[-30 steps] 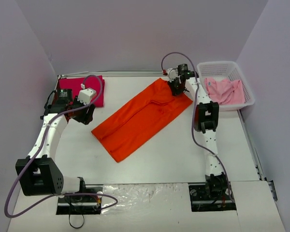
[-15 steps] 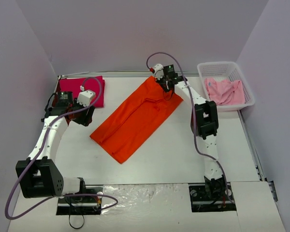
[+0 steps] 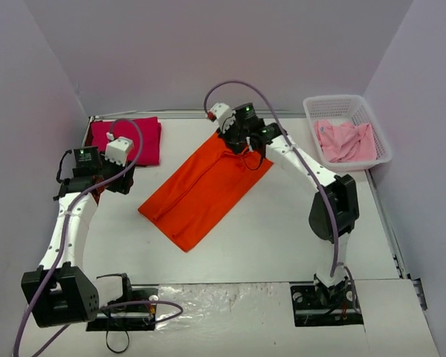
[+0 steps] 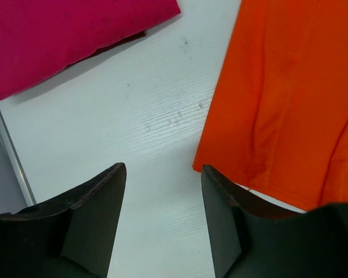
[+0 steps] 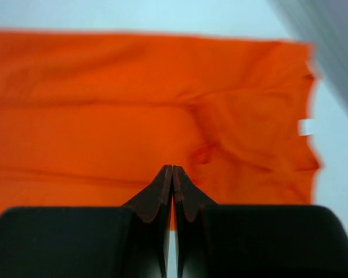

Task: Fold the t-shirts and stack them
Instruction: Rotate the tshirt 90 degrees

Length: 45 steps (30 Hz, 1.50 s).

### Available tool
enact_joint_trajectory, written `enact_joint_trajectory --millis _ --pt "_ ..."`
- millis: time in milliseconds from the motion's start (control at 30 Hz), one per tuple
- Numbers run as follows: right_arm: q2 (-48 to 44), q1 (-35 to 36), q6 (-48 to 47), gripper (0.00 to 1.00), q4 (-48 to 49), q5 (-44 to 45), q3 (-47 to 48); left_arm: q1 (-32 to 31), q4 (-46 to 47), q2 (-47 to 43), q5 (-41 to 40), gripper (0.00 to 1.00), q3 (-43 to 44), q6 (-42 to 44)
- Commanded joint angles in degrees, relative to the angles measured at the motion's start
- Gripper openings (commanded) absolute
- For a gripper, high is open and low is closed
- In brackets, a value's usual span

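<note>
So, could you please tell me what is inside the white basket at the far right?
A crumpled pale pink t-shirt lies inside the basket; whatever might be beneath it is covered by the cloth.

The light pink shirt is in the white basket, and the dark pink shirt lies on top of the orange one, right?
No. The dark pink shirt lies on the table, apart from the orange shirt, as the top view shows. The light pink shirt is indeed in the white basket.

White table (image 3: 267,238); plain lavender walls (image 3: 208,52) enclose three sides.
</note>
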Motion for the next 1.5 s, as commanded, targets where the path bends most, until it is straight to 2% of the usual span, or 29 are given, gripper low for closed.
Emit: enact_joint_trajectory --millis 0,133,333,567,1233,1467 --pt "4.32 2.49 0.8 0.0 -10.09 -6.26 -3.32 2.17 3.46 -4.06 0.24 0.56 -0.55 -3.2" --pt "8.8 5.83 -1.48 0.0 -17.83 -10.04 -0.77 4.54 3.9 -6.52 0.33 0.58 -1.26 -3.03" --pt "10.65 11.63 -2.01 0.0 -18.9 -10.4 -3.05 8.32 3.11 -8.28 4.1 0.62 -1.52 -3.21" --pt "11.62 15.24 -2.45 0.0 -18.99 -10.57 -5.16 10.79 3.29 -8.99 6.22 0.67 -2.05 -3.56" --pt "16.37 16.04 -5.18 0.0 -20.92 -8.91 -10.7 12.02 3.9 -9.69 7.89 0.78 -2.67 -3.56" --pt "15.41 13.94 -6.14 0.0 -21.71 -7.15 -16.66 11.93 4.08 -9.52 9.03 0.84 -2.84 -3.73"
